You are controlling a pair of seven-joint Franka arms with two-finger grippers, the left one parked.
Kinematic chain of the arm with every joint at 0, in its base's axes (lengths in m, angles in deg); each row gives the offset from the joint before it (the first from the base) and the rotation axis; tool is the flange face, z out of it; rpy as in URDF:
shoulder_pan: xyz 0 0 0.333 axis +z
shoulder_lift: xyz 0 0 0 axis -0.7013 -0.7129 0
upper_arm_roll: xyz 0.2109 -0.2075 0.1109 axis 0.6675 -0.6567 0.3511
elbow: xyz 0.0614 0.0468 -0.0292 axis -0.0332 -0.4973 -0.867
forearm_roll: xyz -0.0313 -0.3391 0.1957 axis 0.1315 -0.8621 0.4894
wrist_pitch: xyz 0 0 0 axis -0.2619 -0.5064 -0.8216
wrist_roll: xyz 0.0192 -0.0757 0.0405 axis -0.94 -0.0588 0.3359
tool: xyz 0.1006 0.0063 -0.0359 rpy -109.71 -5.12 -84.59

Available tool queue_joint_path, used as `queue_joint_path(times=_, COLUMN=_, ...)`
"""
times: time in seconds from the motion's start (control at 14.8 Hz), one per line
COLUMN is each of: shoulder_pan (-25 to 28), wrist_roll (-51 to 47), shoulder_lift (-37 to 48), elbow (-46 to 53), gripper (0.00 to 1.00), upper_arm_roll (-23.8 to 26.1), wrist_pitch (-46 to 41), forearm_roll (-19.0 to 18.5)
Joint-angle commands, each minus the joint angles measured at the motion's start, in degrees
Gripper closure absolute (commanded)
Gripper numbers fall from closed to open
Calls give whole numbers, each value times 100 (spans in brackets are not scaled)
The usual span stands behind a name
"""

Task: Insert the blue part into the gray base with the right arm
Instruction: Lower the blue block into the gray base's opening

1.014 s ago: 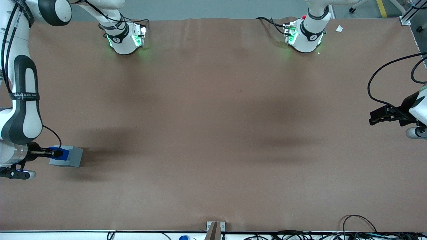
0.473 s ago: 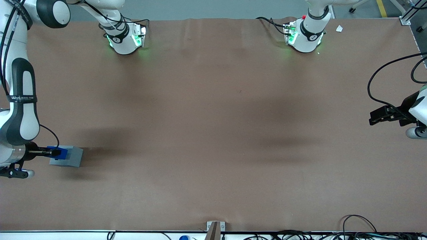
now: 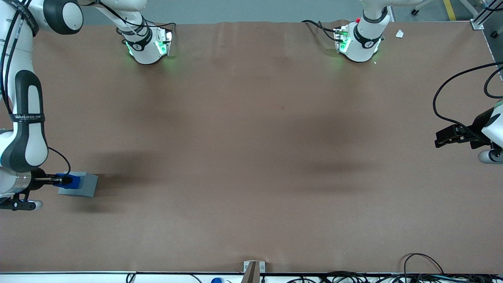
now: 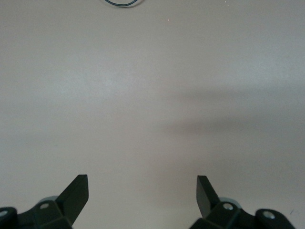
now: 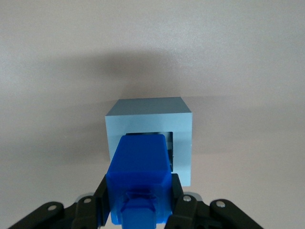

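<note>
My jaws are clenched on the blue part (image 5: 139,167), my gripper (image 3: 65,181) sitting low at the left edge of the front view, over the gray base (image 3: 84,184). I judge this the insertion step: the part hangs over the socket, not yet seated. Next I should square it and press down. My right arm (image 3: 24,118) descends the frame's left edge, wrist bent toward the base.

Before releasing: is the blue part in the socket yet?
Not seated: the gripper holds the blue part above the gray base, over its socket.
</note>
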Motion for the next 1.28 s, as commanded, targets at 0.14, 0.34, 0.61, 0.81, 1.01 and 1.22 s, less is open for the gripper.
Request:
queue_joint_path(times=0.14, shoulder_pan=-115, wrist_roll=84, shoulder_lift=-119, elbow=143, gripper=94, upper_arm_roll=86, wrist_pitch=9, forearm_roll=-89)
queue_joint_path(times=0.34, shoulder_pan=-106, wrist_roll=75, shoulder_lift=-128, elbow=134, gripper=94, upper_arm_roll=86, wrist_pitch=35, forearm_roll=-80)
queue_joint_path(times=0.61, shoulder_pan=-115, wrist_roll=92, shoulder_lift=-128, elbow=108, gripper=93, upper_arm_roll=86, wrist_pitch=35, forearm_roll=-89)
queue_joint_path(times=0.81, shoulder_pan=-150, wrist_roll=171, shoulder_lift=-128, elbow=108, gripper=93, upper_arm_roll=86, wrist_pitch=35, forearm_roll=-89)
queue_joint_path(times=1.01, shoulder_pan=-168, wrist_roll=198, shoulder_lift=-128, elbow=99, gripper=93, upper_arm_roll=86, wrist_pitch=35, forearm_roll=-89)
queue_joint_path(times=1.22, shoulder_pan=-159, wrist_roll=198, shoulder_lift=-146, elbow=90, gripper=93, upper_arm_roll=86, wrist_pitch=27, forearm_roll=-89)
